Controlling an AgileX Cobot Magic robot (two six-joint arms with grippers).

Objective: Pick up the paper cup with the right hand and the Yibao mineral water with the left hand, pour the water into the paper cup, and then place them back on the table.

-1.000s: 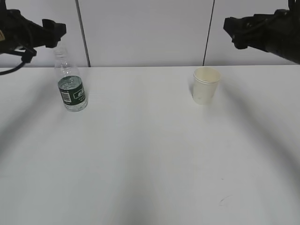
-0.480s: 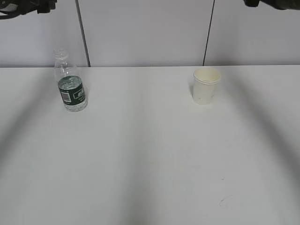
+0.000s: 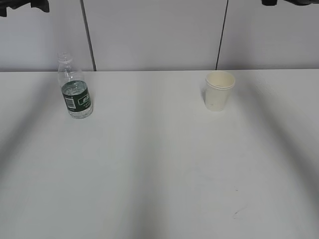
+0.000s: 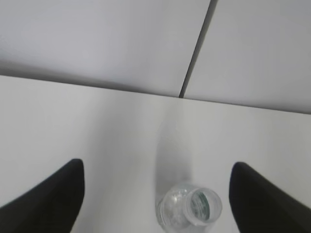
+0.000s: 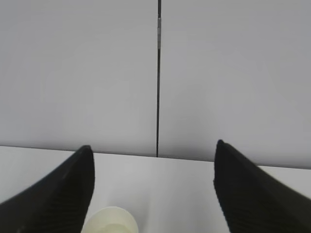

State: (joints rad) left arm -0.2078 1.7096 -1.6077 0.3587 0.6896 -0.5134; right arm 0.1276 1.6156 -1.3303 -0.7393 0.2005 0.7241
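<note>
The Yibao mineral water [image 3: 75,88] stands upright and capless at the far left of the white table [image 3: 159,164]; its open mouth shows from above in the left wrist view [image 4: 190,211]. The paper cup [image 3: 219,90] stands upright at the far right; its rim shows at the bottom of the right wrist view [image 5: 112,221]. My left gripper [image 4: 155,167] is open and empty, high above the bottle. My right gripper [image 5: 153,148] is open and empty, high above the cup. In the exterior view only dark bits of the left arm [image 3: 25,4] and the right arm [image 3: 286,2] show at the top edge.
A pale panelled wall [image 3: 154,35] with dark vertical seams stands right behind the table's far edge. Soft arm shadows lie across the tabletop. A few tiny dark specks [image 3: 236,189] mark the near right of the table.
Both arms have risen from beside the bottle and the cup to the top edge of the exterior view. The bottle and the cup have not moved.
</note>
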